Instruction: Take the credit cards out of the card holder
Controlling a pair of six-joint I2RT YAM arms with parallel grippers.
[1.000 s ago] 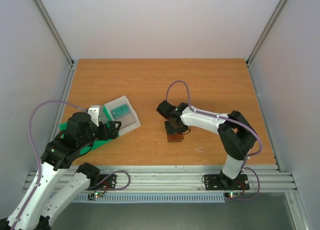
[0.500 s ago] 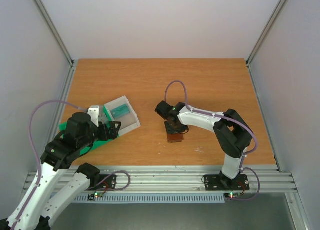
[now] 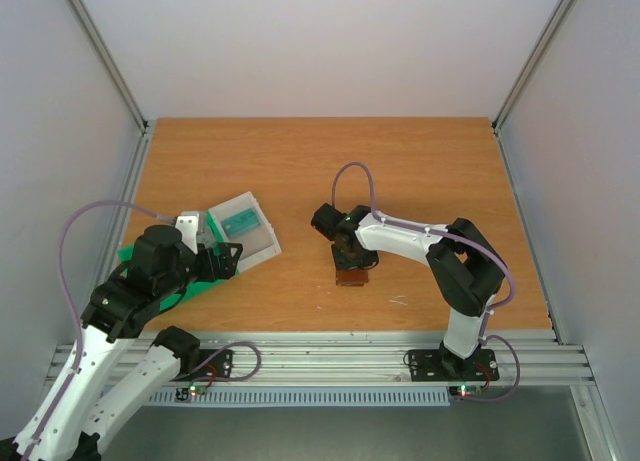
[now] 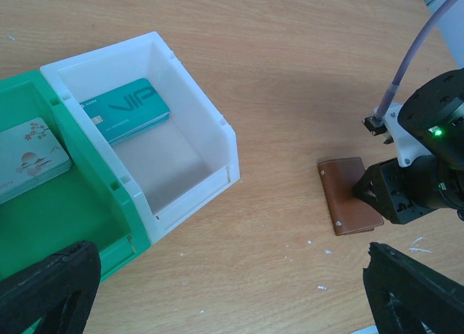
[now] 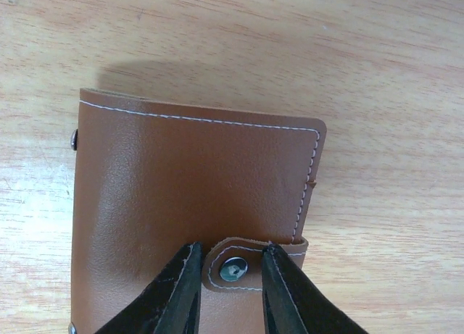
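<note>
Downward, right arm [image 3: 410,239] bent, right gripper [image 5: 230,258] tight on the card holder [image 5: 196,174] snap tab [image 5: 293,251]; left gripper [image 4: 228,290] wide apart.

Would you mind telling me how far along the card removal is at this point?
Done: nothing clearly. The card holder lies closed, its snap tab fastened. A pale card sits in the green tray and a teal card in the white box; whether they came from it, I cannot tell. In hand: the right gripper straddles the tab; the left gripper hangs open above the tray. Left: unsnap, open, pull cards out.
</note>
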